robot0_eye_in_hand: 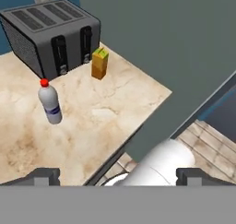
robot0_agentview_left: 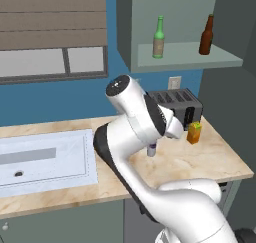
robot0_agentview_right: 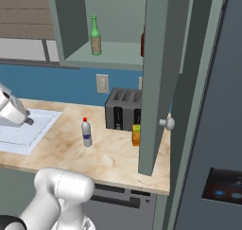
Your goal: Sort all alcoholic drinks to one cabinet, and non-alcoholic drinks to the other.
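Two alcoholic drinks stand on the open upper cabinet's shelf (robot0_agentview_left: 185, 57): a green glass bottle (robot0_agentview_left: 159, 37) (robot0_agentview_right: 96, 36) at the left and a brown one (robot0_agentview_left: 206, 35) at the right, half hidden by the door in the right base view (robot0_agentview_right: 142, 44). The non-alcoholic drinks are on the counter: a white red-capped bottle (robot0_eye_in_hand: 50, 102) (robot0_agentview_right: 86, 132) and an orange carton (robot0_eye_in_hand: 99, 63) (robot0_agentview_left: 194, 133) (robot0_agentview_right: 136, 135) by the toaster. My gripper (robot0_eye_in_hand: 118, 177) is open and empty. It hangs well above and back from the white bottle, which the arm mostly hides in the left base view (robot0_agentview_left: 151, 150).
A dark four-slot toaster (robot0_agentview_left: 177, 107) (robot0_agentview_right: 124, 109) (robot0_eye_in_hand: 50, 34) sits against the wall behind the drinks. The cabinet's open door (robot0_agentview_right: 158, 77) juts out over the counter's right end. A sink (robot0_agentview_left: 45, 159) lies at the left, and a tall dark appliance (robot0_agentview_right: 212, 129) stands at the right.
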